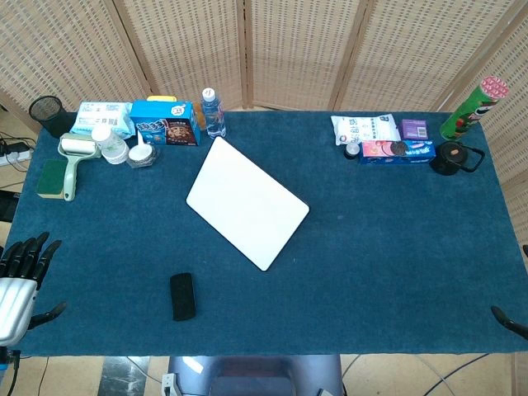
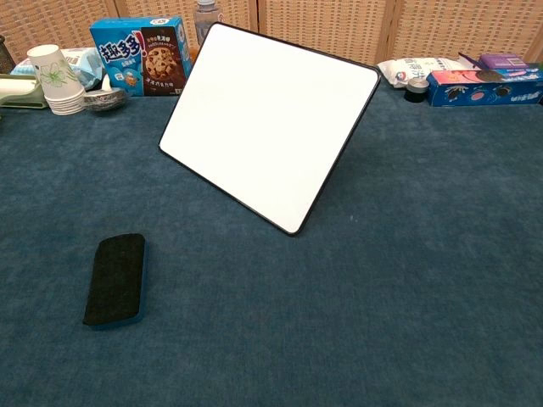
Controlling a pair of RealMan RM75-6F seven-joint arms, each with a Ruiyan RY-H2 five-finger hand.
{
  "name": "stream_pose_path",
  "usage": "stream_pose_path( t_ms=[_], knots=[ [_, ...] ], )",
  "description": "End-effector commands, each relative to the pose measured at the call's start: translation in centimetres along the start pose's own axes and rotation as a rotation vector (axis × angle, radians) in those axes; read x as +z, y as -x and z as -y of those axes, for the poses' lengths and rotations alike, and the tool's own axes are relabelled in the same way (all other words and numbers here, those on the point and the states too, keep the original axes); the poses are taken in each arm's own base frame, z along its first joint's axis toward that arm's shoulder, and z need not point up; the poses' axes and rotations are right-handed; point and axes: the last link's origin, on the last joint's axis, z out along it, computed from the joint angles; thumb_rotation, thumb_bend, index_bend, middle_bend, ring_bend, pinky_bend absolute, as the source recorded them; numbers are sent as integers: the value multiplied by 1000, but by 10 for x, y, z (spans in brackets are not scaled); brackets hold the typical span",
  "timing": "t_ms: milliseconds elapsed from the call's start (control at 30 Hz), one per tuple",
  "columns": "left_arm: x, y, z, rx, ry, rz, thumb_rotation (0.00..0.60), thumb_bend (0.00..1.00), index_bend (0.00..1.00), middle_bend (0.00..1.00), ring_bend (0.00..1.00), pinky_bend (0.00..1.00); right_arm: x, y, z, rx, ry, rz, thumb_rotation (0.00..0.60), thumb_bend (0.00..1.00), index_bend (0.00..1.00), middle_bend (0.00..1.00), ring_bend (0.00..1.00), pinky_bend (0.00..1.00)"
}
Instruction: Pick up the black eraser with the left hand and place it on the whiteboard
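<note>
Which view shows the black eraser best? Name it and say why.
The chest view: the black eraser lies close and large, with its dark top and blue underside visible. In the head view the eraser is a small dark shape, lying apart from the whiteboard.

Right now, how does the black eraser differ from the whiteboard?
The black eraser is dark, the whiteboard white with a thin black edge. The eraser is small and narrow; the whiteboard is far larger and broad. The eraser sits nearer the robot, left of the whiteboard, apart from it. The eraser lies flat on the blue table, the whiteboard is propped up at a slant, both untouched by the left hand.
</note>
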Motion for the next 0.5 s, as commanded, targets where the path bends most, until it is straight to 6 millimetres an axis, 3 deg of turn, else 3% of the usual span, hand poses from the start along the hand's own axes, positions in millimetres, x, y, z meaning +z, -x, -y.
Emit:
stream_pose_path(
  t_ms=[33,267,500],
  knots=[
    [0,1,0,4,2,3,600,73,0,0,0,58,0,0,0,0,0,0,600,0,44,0,19,0],
    [7,5,-8,35,118,9,600,73,0,0,0,57,0,0,0,4,2,-1,600,0,44,0,19,0],
    [40,15,-24,186,507,86,600,87,0,0,0,57,2,2,0,-6,16,5,600,0,44,0,20,0]
  ],
)
